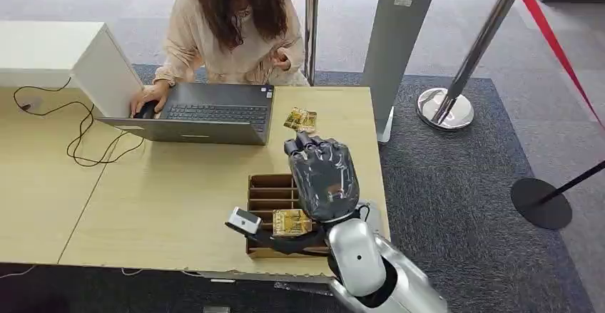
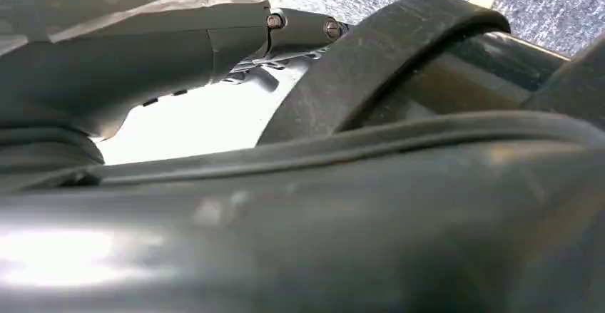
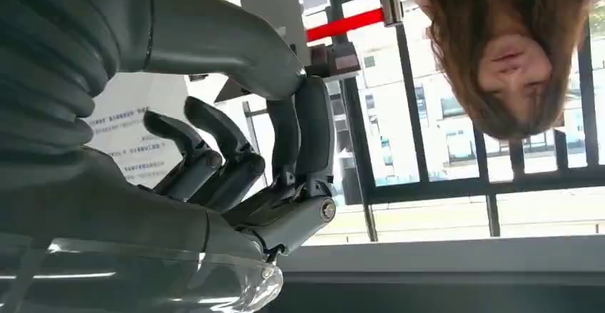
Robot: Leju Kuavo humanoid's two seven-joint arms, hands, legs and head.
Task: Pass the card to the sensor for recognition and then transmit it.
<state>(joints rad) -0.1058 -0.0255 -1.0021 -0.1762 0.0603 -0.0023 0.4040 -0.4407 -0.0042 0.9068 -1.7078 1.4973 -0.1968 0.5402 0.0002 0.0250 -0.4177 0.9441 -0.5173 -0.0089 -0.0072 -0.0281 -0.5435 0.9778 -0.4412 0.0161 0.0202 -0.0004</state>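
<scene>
While a person (image 1: 235, 28) sits at the far side of the wooden table (image 1: 143, 206), one of their hands rests at the left corner of an open laptop (image 1: 196, 117), with a black cable (image 1: 78, 142) looping across the tabletop further left. A white box (image 1: 71, 60) stands just behind the laptop's left end. Right of the laptop, near the table's far right corner, a gold-patterned card (image 1: 300, 120) lies flat. Nearer the front edge stands a brown slotted cardboard holder (image 1: 267, 192), and a second gold card (image 1: 291, 222) lies at its front, beside a small white sensor (image 1: 244, 219) on a black mount that sits just left of it. The right hand (image 1: 324, 177) hovers raised above the holder's right side, back of the hand toward the camera. In the right wrist view the right hand's fingers (image 3: 235, 163) are curled inward with nothing between them. The left hand (image 2: 214, 42) shows in the left wrist view close against dark body parts, and I cannot tell how its fingers lie. To the right of the table, on grey carpet, stand a grey kiosk post (image 1: 399, 42) and a chrome stanchion (image 1: 464, 70) carrying a red belt.
</scene>
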